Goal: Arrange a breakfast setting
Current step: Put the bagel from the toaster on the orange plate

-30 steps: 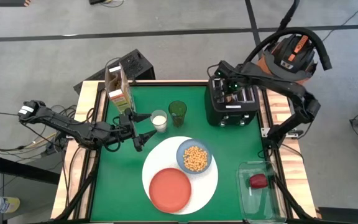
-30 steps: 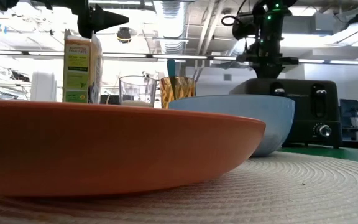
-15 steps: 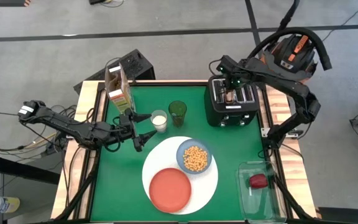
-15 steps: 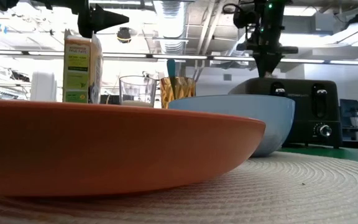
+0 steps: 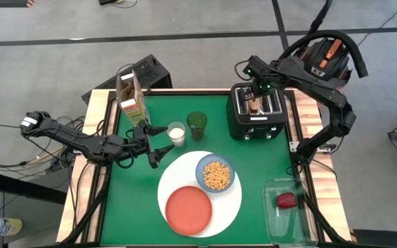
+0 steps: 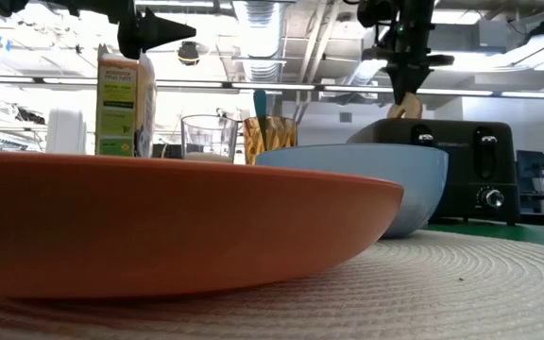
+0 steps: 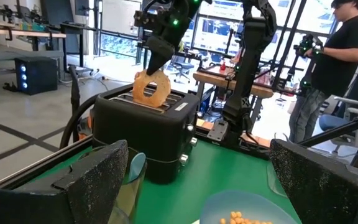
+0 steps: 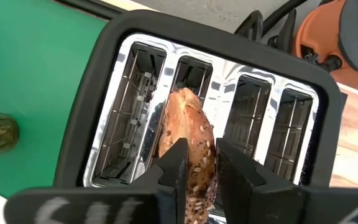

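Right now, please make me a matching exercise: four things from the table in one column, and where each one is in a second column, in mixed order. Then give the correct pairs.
Things:
1. bagel half
2. cereal
3. orange-red plate
4. red object

Places:
A. in the light-blue bowl
B. lying on the large white placemat
C. inside the clear plastic container
D. held by the right hand above the black toaster

Pairs: 1-D, 2-A, 3-B, 4-C

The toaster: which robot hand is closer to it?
Right. The right gripper hangs just above the toaster, pinching a bagel. The left gripper waits across the table by the milk glass.
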Robot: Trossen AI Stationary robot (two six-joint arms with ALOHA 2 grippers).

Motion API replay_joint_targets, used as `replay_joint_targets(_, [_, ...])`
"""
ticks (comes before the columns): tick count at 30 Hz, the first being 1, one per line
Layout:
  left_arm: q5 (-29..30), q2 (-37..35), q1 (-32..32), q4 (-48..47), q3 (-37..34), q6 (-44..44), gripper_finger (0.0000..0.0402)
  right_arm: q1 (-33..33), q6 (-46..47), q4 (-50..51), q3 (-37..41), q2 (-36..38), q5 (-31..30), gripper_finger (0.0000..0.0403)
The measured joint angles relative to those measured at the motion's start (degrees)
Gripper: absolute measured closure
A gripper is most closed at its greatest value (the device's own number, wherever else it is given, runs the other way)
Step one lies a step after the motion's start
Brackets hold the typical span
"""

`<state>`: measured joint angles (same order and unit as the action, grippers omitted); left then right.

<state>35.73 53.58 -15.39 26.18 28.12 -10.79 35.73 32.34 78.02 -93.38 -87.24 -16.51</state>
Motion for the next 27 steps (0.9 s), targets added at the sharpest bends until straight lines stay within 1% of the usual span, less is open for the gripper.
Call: replay_joint_targets(27, [0.0,0.0,0.0,0.1,0.0,0.0,0.0023,-0.9,-0.7,1.7,0.0,0.0,-1.6,0.0316])
